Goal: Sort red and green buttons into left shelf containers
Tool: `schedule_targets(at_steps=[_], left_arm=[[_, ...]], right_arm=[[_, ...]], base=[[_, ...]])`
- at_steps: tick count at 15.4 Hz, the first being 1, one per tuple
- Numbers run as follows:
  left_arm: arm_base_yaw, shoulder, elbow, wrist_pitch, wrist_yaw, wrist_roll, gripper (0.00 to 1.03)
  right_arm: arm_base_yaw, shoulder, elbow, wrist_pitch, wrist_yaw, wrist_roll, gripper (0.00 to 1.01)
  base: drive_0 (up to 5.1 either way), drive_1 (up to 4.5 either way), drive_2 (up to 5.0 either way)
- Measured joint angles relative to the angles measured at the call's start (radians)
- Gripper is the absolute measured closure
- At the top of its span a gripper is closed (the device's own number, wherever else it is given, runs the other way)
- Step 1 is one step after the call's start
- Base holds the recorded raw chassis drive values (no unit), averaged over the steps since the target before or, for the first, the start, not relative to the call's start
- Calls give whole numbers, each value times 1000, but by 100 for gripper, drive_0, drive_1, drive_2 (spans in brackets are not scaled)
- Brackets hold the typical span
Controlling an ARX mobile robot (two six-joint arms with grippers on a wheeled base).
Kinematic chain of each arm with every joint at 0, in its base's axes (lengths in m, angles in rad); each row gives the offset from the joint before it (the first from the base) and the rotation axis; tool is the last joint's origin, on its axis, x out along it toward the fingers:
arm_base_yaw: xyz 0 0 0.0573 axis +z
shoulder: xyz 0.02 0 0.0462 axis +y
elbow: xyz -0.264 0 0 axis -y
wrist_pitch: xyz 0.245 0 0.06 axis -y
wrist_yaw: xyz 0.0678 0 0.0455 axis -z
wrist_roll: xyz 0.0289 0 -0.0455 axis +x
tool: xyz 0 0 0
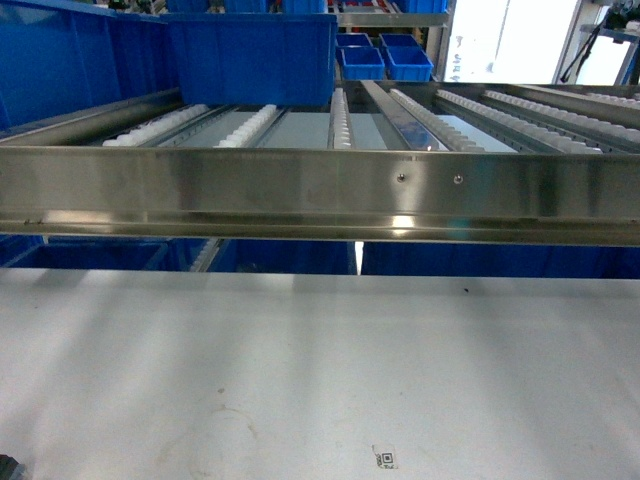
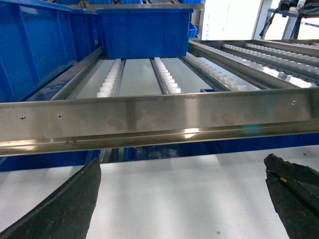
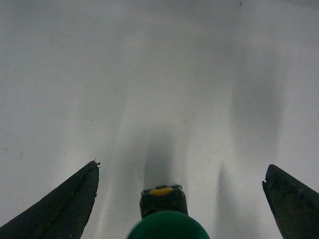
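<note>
1. The right gripper (image 3: pixel 180 199), jaws spread wide, is hovering over a green button (image 3: pixel 168 225) on the white table (image 3: pixel 159 74); pick step pending.
2. The left gripper (image 2: pixel 182 199) is idling open, holding nothing.
3. Next: closing on the button, then carrying it far-left to the blue containers (image 1: pixel 250 55).

White table (image 1: pixel 320 370) bears green button (image 3: pixel 168 225); roller shelf (image 1: pixel 320 195) carries blue containers (image 1: pixel 250 55).
</note>
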Motion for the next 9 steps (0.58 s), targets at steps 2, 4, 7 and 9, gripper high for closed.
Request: schedule_targets(at_steps=[2, 4, 7, 9], left_arm=[[0, 0, 0, 0, 0, 0, 5], [0, 0, 0, 0, 0, 0, 5], [0, 0, 0, 0, 0, 0, 5], [0, 0, 0, 0, 0, 0, 5]], right_arm=[[-27, 30, -4, 10, 3, -24, 3], [-31, 60, -29, 36, 4, -34, 3], [-17, 90, -67, 68, 0, -37, 3], [-3, 104, -69, 116, 1, -37, 3]], base=[[0, 0, 0], [0, 0, 0], [0, 0, 0], [0, 0, 0]])
